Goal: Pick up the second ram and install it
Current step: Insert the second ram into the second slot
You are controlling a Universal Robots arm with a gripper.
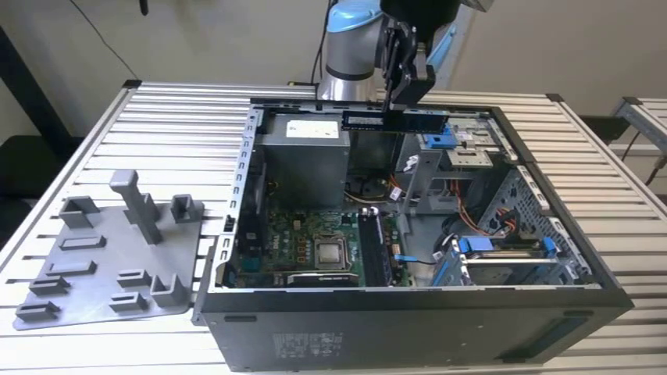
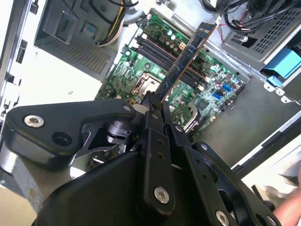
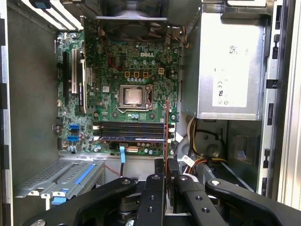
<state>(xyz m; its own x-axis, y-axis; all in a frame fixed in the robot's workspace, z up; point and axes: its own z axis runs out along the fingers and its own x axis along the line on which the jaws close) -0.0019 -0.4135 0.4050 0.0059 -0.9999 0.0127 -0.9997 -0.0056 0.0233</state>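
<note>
Tool (image 1: 401, 108) is clamped on the second ram (image 1: 396, 120), held level above the open computer case (image 1: 417, 312) and well clear of the motherboard (image 3: 136, 70). In the first wrist view the stick lies across the memory slots (image 3: 127, 132), not along them. Judged: sound seating requires its long edge parallel to a free slot, kept level, with even pressure.

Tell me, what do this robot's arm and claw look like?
The arm is a silver-grey tube with a light blue joint cap. Its gripper is black, built of flat linkage bars pinned with silver screws.
</note>
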